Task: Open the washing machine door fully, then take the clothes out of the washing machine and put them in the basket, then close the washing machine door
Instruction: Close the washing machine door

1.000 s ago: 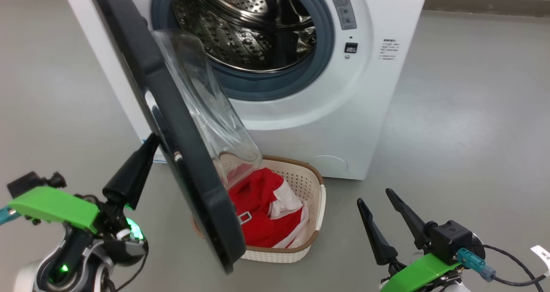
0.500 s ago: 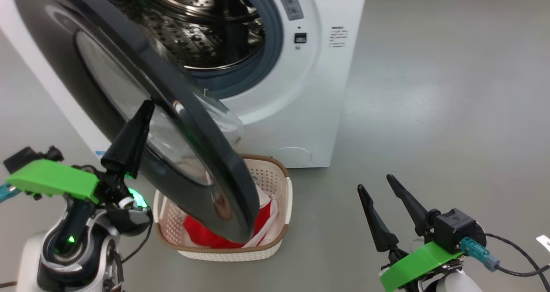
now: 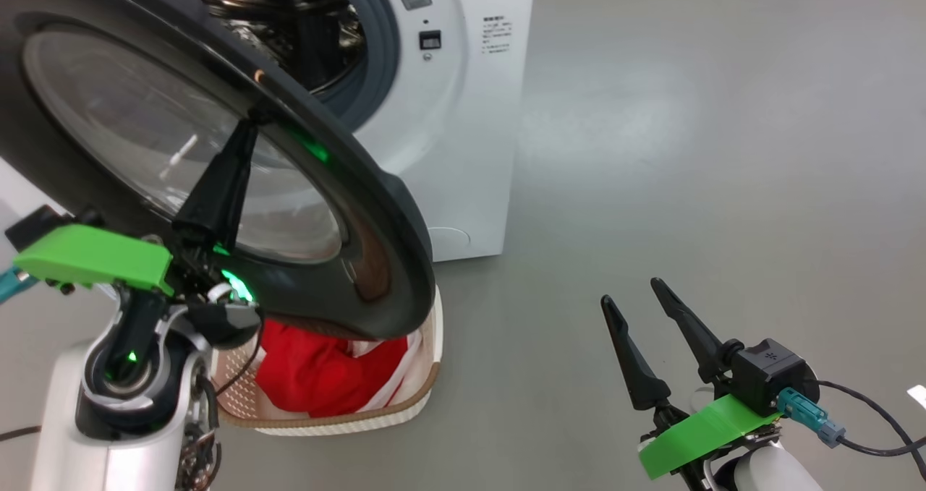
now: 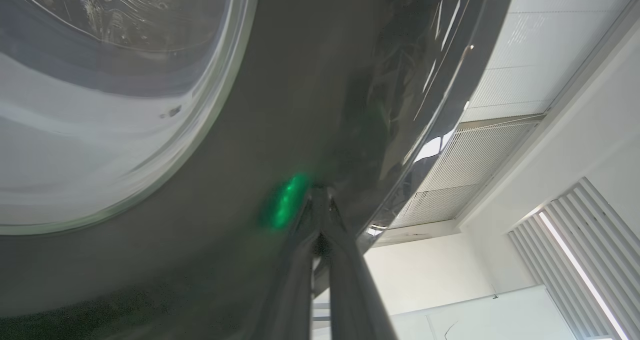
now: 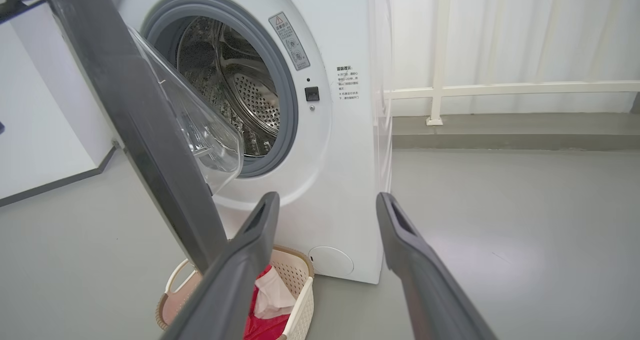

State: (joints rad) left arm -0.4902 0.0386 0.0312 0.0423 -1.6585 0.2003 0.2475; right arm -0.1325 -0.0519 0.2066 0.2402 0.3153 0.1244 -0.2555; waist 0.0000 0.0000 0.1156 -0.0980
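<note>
1. The basket [image 3: 416, 403] sits on the grey floor [image 3: 687, 151] just in front of the washer [image 3: 463, 151], near its lower front corner.
2. The clothes [image 3: 318, 375] lie inside the basket as a red heap with white parts on the side nearer the washer. In the right wrist view they show as red and white fabric [image 5: 267, 305] below the basket's rim [image 5: 300, 280].
3. In the head view the door [image 3: 376, 209] covers the basket's far part, so how high the heap reaches there cannot be told.
4. The washer's mouth is uncovered. Inside the grey rubber ring, the perforated steel drum [image 5: 235, 94] shows.
5. The door stands partly open, swung out from the washer's front [image 5: 345, 180]. In the right wrist view it appears edge-on [image 5: 140, 109], with its clear glass bowl bulging towards the drum.
6. The left gripper [image 3: 249, 126] reaches up and forward from the lower left, its two fingers pressed together into one dark point. The tips meet the door's glossy outer rim beside the glass and seem to touch it [image 4: 317, 195]. A green glow is reflected on the rim there.
7. The right gripper [image 3: 631, 292] hangs low at the right over bare floor, well apart from door and basket. Its fingers point up and forward, spread wide with nothing between them [image 5: 327, 200].
</note>
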